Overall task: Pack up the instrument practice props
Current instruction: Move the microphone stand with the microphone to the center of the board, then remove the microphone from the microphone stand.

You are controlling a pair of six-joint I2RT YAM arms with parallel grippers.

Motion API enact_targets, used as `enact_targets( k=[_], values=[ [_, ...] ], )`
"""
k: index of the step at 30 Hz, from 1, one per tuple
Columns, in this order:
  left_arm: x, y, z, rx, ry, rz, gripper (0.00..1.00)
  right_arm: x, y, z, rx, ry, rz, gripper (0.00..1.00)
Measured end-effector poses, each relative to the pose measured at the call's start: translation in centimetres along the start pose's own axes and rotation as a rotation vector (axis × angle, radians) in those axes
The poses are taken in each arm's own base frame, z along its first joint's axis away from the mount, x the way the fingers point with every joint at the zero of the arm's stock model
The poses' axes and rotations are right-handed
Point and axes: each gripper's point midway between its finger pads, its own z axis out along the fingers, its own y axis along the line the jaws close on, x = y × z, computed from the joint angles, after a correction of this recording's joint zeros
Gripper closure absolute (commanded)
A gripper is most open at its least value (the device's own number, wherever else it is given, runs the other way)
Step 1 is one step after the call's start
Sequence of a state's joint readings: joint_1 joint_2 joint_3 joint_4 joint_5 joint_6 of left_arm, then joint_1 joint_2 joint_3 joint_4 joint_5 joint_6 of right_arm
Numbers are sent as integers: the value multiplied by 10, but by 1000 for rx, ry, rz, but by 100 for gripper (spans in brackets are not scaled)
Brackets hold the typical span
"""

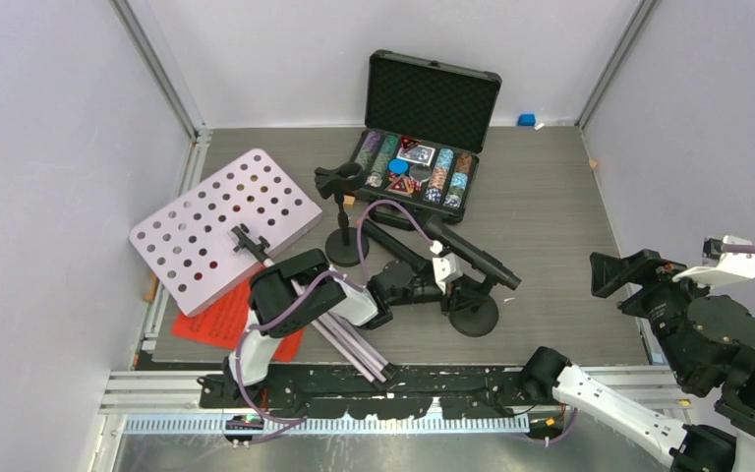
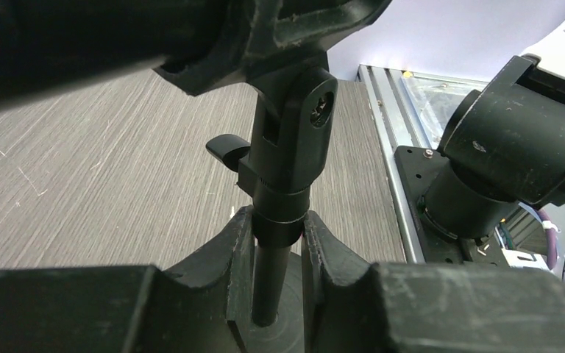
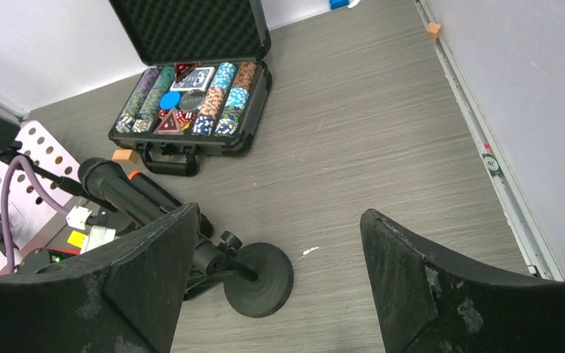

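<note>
Tabletop point(image 1: 551, 197): grey wood grain, walled on the left, right and far sides.
Music rack point(image 1: 221, 226): a white hole-punched board, lying tilted at the left side of the tabletop. Its silver legs point(image 1: 359, 354) reach toward the near edge.
Poker chip case point(image 1: 433, 98): black, open, at the far middle, with rows of coloured chips inside.
Red pages point(image 1: 221, 320): flat at the near left, partly under the near edge of the music rack.
Microphone stand: near the middle, standing upright. Its round base point(image 3: 261, 279) is flat on the tabletop and a black microphone point(image 3: 118, 187) is in the clip on its top.
Upright stand point(image 1: 344, 211): a black pole on a round base, just near of the case, with an empty clip on top.
Left end effector point(image 2: 278, 254): clenched on the thin pole point(image 2: 266, 287) of the microphone stand, just under the clip joint, with one finger on each side.
Right end effector point(image 3: 278, 213): released, jaws wide apart with nothing between them, hanging above the bare right side of the tabletop.
Blue block point(image 1: 527, 120): at the far wall, right of the case.
Yellow block point(image 3: 433, 30): by the right wall, far end.
</note>
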State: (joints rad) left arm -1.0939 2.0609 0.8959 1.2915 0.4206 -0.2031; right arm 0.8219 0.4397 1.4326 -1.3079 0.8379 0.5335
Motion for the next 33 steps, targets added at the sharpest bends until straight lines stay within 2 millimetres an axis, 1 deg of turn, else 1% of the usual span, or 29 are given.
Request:
enact_targets(
  k=[3, 4, 5, 8, 10, 15, 20, 25, 29, 33],
  values=[
    [0, -3, -2, 2, -4, 0, 46, 2, 4, 2, -3, 11, -8, 15],
    [0, -4, -3, 4, -4, -4, 37, 3, 4, 3, -4, 13, -9, 15],
    [0, -5, -3, 3, -4, -1, 30, 3, 5, 3, -5, 15, -10, 15],
    [-5, -7, -2, 2, -13, -1, 18, 4, 6, 4, -5, 17, -9, 15],
    [-8, -7, -2, -2, -21, 1, 11, 4, 6, 4, -5, 17, -10, 15],
    [-15, -10, 2, -6, -42, 4, 9, 7, 6, 6, -1, 23, -17, 15],
    [-17, -15, 6, -19, -51, 12, 9, 8, 7, 6, -1, 24, -18, 15],
    [-21, -17, 11, -74, -71, 52, 8, 8, 7, 6, -3, 24, -17, 15],
    [-33, -21, 15, -133, -104, 132, 8, 8, 8, 6, -6, 26, -11, 15],
    [-45, -15, 15, -211, -134, 193, 8, 9, 9, 6, -9, 30, -8, 15]
  ],
)
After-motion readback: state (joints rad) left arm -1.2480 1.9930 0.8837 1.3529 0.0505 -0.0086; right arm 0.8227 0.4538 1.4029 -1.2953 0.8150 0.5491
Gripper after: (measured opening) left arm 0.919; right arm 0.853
